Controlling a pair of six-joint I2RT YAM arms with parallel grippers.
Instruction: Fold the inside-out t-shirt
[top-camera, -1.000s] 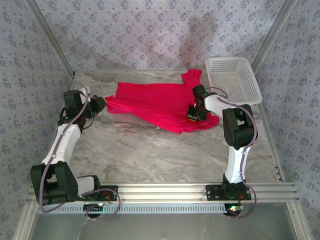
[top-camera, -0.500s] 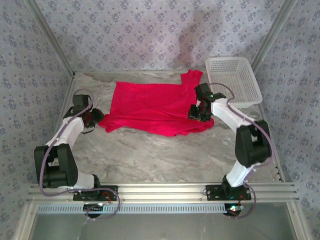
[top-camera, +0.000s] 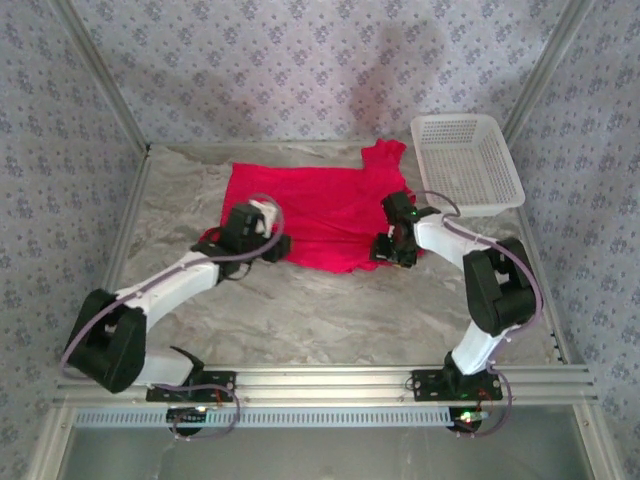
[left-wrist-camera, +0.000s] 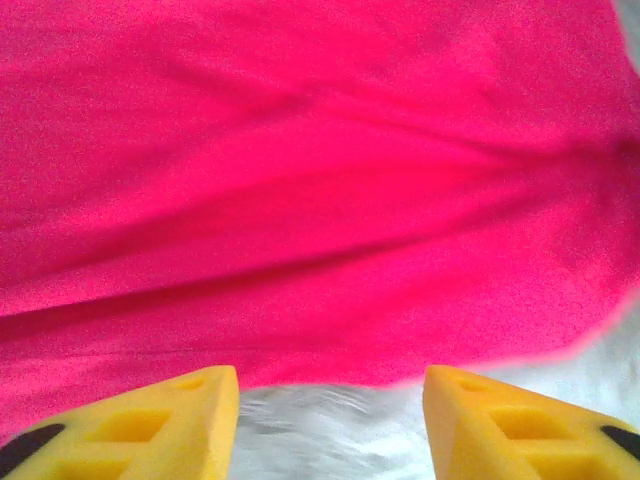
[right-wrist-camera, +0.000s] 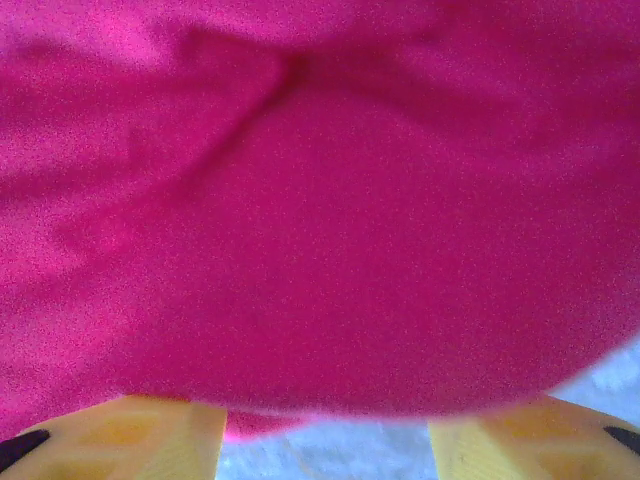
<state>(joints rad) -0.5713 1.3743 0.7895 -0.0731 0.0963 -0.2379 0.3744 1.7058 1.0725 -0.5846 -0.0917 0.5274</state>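
My left fingers stand apart with nothing between them, right at the near edge of the red t-shirt. My right fingers are parted and empty too, with the cloth edge just ahead of them. The t-shirt lies spread out on the far half of the tabletop, its right end near the white basket.

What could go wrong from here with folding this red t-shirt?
1. The near edge of the bright red cloth t-shirt drapes over the open right gripper, so pulling away could drag the shirt askew.
2. The cloth is rippled ahead of the open left gripper, so folding now may trap creases.
3. One sleeve lies close to the white mesh plastic basket and might catch on it.
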